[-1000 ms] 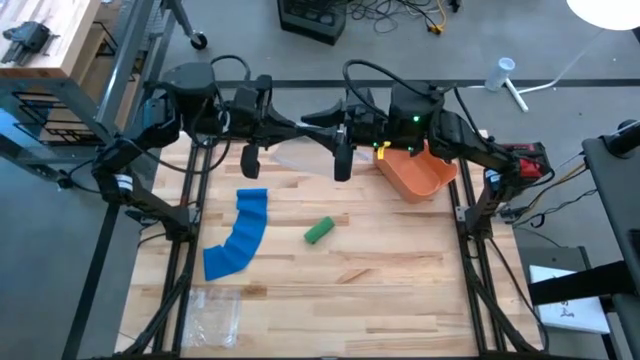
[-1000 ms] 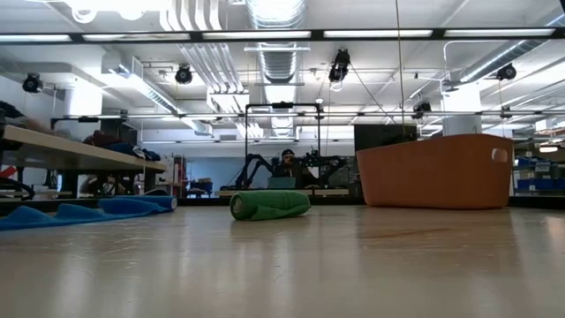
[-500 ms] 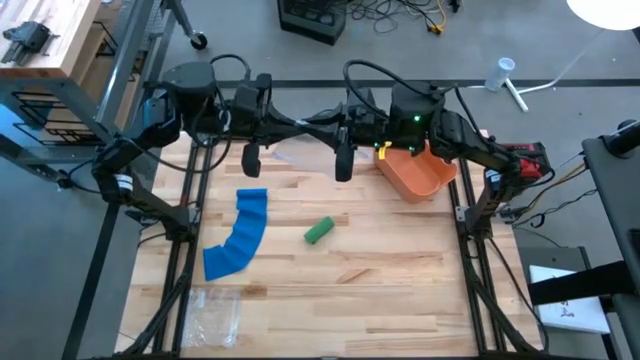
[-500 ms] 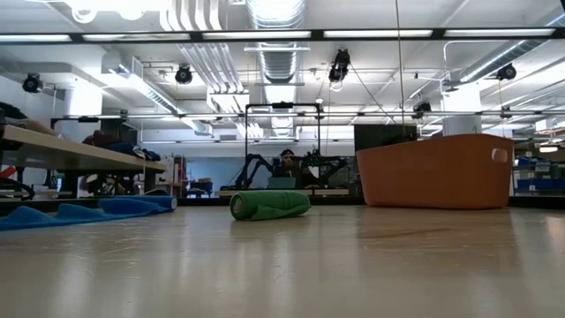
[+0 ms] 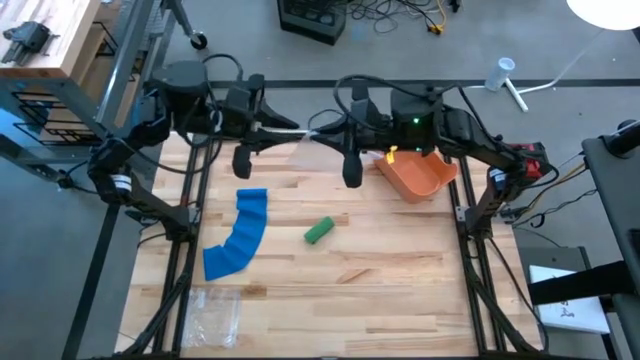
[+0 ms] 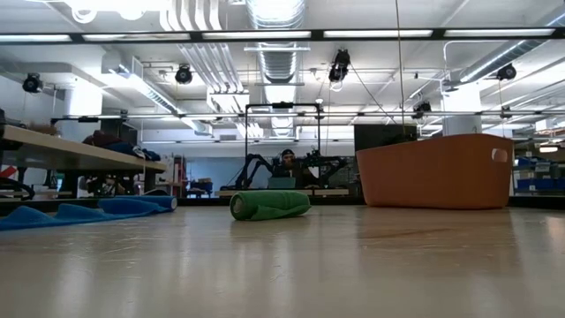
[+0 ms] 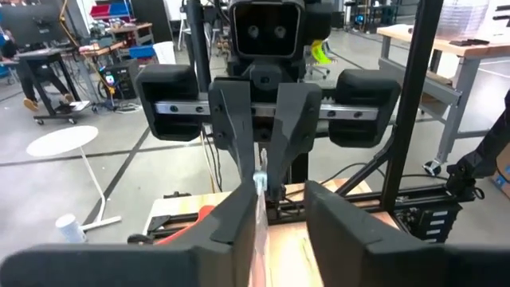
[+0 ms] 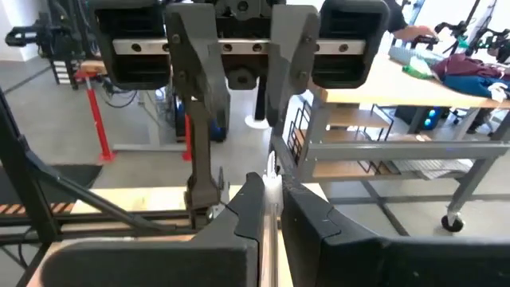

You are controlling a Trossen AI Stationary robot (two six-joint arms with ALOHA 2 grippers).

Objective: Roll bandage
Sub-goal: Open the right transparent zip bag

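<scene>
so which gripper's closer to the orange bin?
Right. The right gripper hangs at the table's back edge beside the orange bin, its arm passing over the rim. The left gripper meets it from the far side, away from the bin.

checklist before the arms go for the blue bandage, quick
1. Blue bandage lying unrolled on the table: ok.
2. Green roll apart from the bandage: ok.
3. Right claw free to work: not ok, it is shut on a clear plastic sheet at the table's back.
4. Left claw open: ok, with the sheet's edge between its fingers.
5. Orange bin well away from the bandage: ok.
6. Bandage ends lying flat enough to start a roll: cannot tell.
</scene>
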